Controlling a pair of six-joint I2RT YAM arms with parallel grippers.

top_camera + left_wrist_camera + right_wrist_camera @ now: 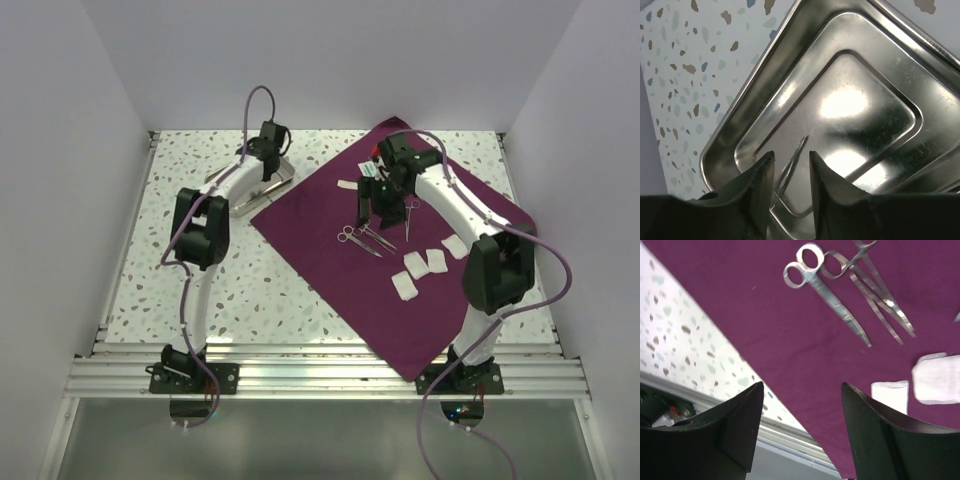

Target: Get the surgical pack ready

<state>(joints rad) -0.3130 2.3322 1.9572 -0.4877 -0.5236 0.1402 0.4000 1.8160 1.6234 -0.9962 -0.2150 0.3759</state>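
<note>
L tool (pixel 791 155) slightly parted over steel tray (pixel 730 145) on tabletop (pixel 680 75); thin forceps (pixel 796 152) lie below the gap, likely a drop-off. R tool (pixel 802 385) spread wide, empty, above cloth (pixel 765 315) near scissors (pixel 830 295), prob. next pick.

Plum cloth (pixel 330 270), speckled white table (pixel 170 165), silver tray (pixel 875 100), white gauze (pixel 407 287), possibly green-marked packet (pixel 368 170).
</note>
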